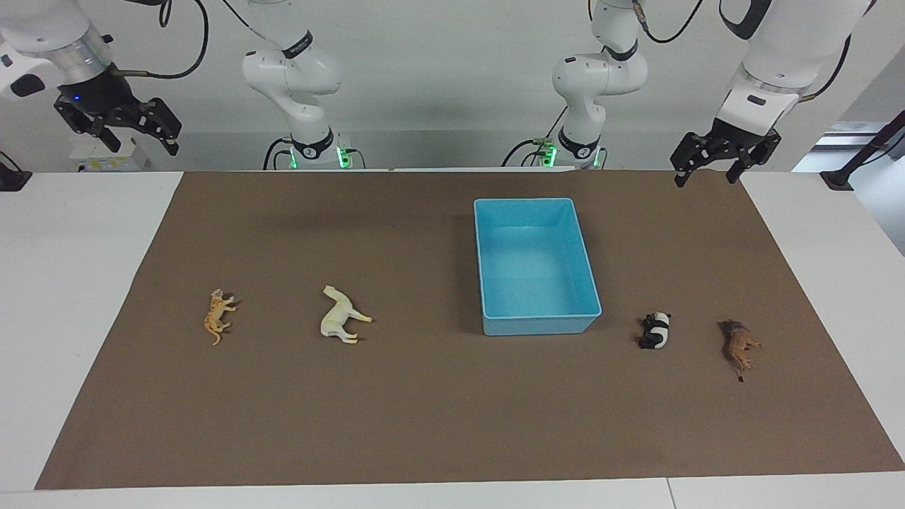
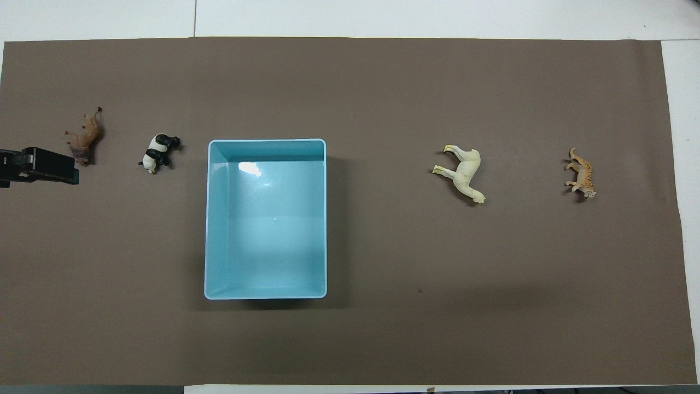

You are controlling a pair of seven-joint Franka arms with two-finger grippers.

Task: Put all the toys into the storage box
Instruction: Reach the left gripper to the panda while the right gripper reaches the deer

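Toys all lie outside the light blue plastic storage box (image 1: 537,322). Left end effector (image 1: 710,170), open and empty, hangs nearest the dark brown lion figurine (image 1: 739,346), at its twelve o'clock in the facing view; right end effector (image 1: 138,134) waits, also open.

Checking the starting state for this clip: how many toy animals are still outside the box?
4, all lying on the brown mat: tiger and horse toward the right arm's end, panda and brown lion-like animal toward the left arm's end. The blue box is empty; nothing hidden.

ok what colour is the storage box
Light blue all over; the storage box shows best in the overhead view.
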